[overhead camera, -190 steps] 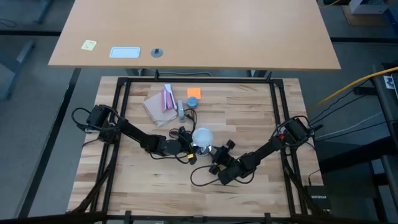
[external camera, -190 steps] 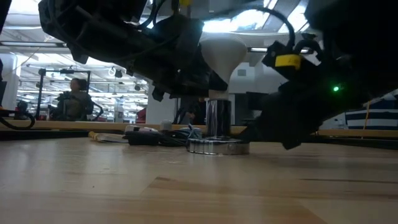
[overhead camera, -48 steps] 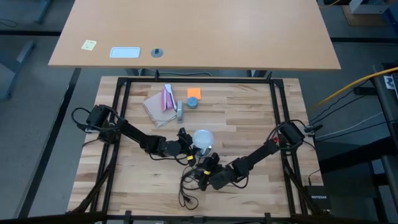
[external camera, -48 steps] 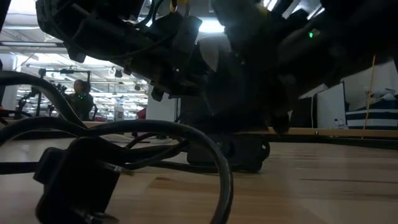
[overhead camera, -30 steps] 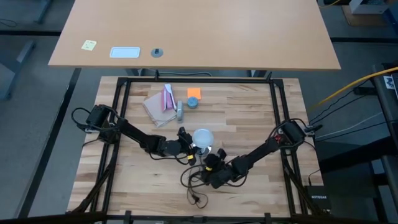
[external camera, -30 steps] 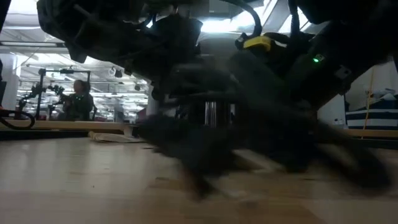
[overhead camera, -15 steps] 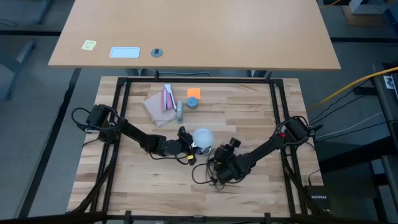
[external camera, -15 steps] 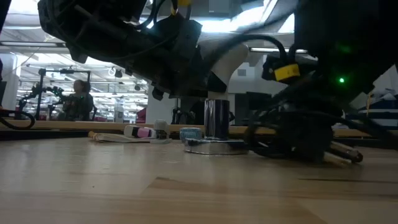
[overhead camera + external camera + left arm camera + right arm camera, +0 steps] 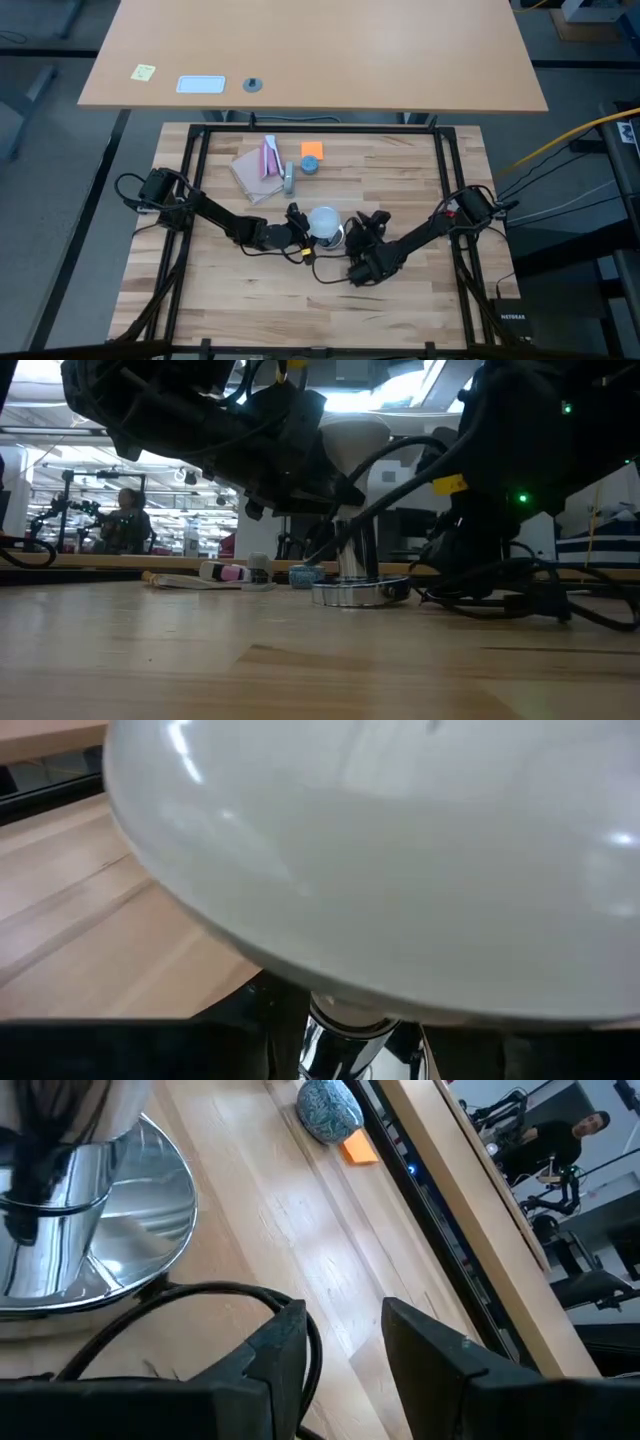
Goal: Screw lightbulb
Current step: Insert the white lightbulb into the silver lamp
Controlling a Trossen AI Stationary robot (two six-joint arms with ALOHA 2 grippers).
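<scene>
The white globe lightbulb (image 9: 325,224) stands upright on the silver socket (image 9: 360,592) at the table's middle. The socket's round base looks slightly tilted in the low view. My left gripper (image 9: 303,235) reaches in from the left and is part open under the globe (image 9: 380,850). My right gripper (image 9: 356,240) is just right of the socket (image 9: 90,1230), its fingers a little apart. The socket's thin black cord (image 9: 200,1293) runs into the gap between those fingers. My left gripper pinches the bulb at its pale neck (image 9: 345,1012), just under the globe, one dark finger (image 9: 278,1020) on each side. It comes in nearly level from the table's left. The bulb stands upright on the socket. My right gripper has the black cord (image 9: 312,1348) curling over one fingertip (image 9: 280,1342) and down along that finger's inner side. Wood shows between the cord and the other finger. The cord looks hooked rather than pinched.
A tan pad with pink pieces (image 9: 258,165), an orange note (image 9: 312,149) and a small blue-grey round piece (image 9: 309,165) lie toward the far edge. Loose cord (image 9: 500,605) lies on the table under the right arm. A black frame (image 9: 190,190) borders the table.
My right gripper has gone from the near side toward the far edge, up to the socket, rolling its wrist as it went. The cord's loop, which trailed toward the near edge, has been drawn in beside the right arm.
</scene>
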